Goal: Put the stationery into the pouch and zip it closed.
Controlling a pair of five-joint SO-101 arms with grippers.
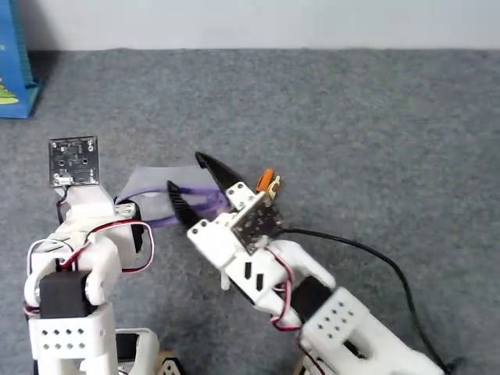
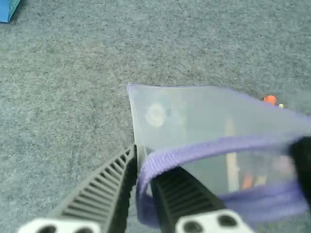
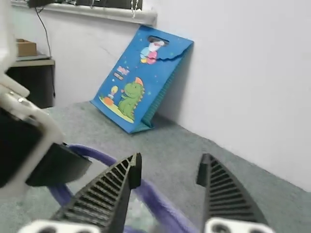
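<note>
Pinching the pouch (image 2: 194, 116) by its purple rim's left end, left fingers (image 2: 109, 189) hold it mid-surface, long axis left-right; right fingers (image 3: 109, 194) gape wide over its right end. Grey surface (image 1: 375, 117) extends far and right.

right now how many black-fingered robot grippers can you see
2. The left gripper is shut on the end of the clear, purple-edged pouch; the right gripper is open by the pouch's purple edge.
</note>
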